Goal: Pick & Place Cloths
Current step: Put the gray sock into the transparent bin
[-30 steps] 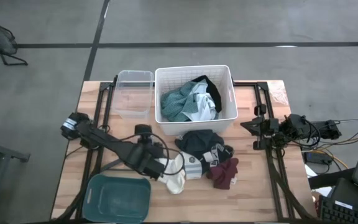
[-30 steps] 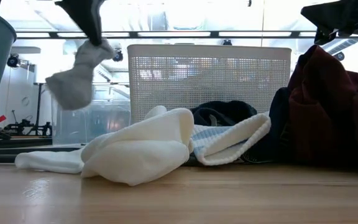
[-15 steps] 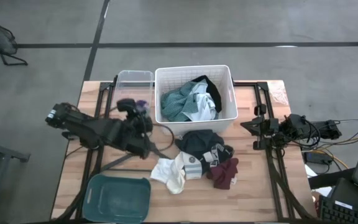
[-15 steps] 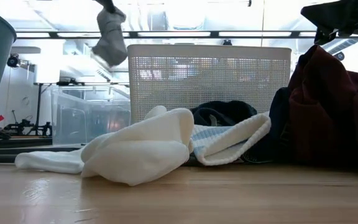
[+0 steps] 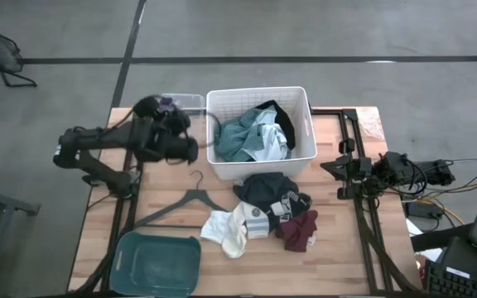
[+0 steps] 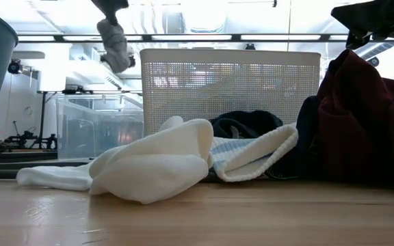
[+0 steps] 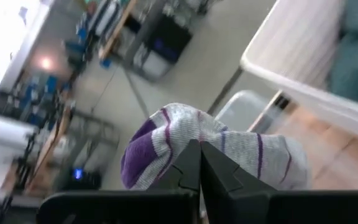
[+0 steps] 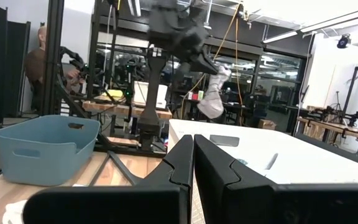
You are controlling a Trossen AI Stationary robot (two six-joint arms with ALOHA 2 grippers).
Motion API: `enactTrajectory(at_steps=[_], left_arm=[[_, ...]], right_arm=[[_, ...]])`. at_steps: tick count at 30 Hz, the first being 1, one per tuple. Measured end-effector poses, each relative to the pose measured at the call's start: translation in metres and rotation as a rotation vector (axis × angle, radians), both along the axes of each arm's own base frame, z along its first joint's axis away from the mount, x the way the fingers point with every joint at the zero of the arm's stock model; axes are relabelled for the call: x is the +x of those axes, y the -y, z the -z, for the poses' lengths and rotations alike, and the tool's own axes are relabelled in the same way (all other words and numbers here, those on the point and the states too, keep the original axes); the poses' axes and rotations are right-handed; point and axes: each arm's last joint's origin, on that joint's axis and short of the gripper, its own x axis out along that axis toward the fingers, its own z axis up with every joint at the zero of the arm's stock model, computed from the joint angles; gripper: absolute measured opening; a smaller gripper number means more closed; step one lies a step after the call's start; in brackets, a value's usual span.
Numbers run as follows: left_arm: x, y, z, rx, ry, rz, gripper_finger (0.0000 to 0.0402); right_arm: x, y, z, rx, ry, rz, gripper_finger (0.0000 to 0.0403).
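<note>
My left gripper [image 5: 166, 109] is shut on a grey sock with purple stripes [image 7: 213, 146], high over the clear plastic bin [image 5: 179, 126]; the sock also shows in the low view [image 6: 113, 44] and the right wrist view [image 8: 213, 93]. The white basket [image 5: 301, 99] holds a teal-green cloth [image 5: 237, 136] and a white-grey one. In front of the basket, a black cloth with white print [image 5: 270, 192], a maroon one [image 5: 298, 230] and white ones [image 5: 228, 230] lie on the table. My right gripper [image 5: 335, 170] is shut and empty at the table's right side. My left gripper pinches the sock between its two shut fingers, at a bunched part near the purple patch [image 7: 194, 138]. The sock [image 6: 115, 48] hangs below the fingers, slack and lifted clear of the bin and table.
A black clothes hanger [image 5: 185, 203] lies flat left of the cloth pile. A teal tub [image 5: 157, 263] stands at the near left edge. Black rails run along both sides of the table.
My left gripper has risen from beside the white cloths and swung toward the table's far left, carrying the sock clear of the table to above the clear bin. The hanger it covered now shows. The pile has stayed put.
</note>
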Motion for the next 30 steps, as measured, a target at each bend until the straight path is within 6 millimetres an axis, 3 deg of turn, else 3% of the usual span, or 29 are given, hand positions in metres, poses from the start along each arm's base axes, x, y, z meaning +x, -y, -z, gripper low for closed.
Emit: enactTrajectory(at_steps=[7, 12, 22, 30], left_arm=[[0.000, -0.046, 0.011, -0.099, -0.056, -0.185, 0.0005], [0.003, -0.066, 0.029, -0.155, -0.116, -0.245, 0.0005], [0.013, -0.077, 0.083, -0.204, -0.265, -0.221, 0.0005], [0.013, -0.079, 0.095, -0.198, -0.273, -0.231, 0.0013]], right_arm=[[0.000, 0.000, 0.000, 0.000, 0.000, 0.000, 0.0008], [0.000, 0.000, 0.000, 0.000, 0.000, 0.000, 0.0008], [0.000, 0.000, 0.000, 0.000, 0.000, 0.000, 0.0008], [0.000, 0.000, 0.000, 0.000, 0.000, 0.000, 0.0008]])
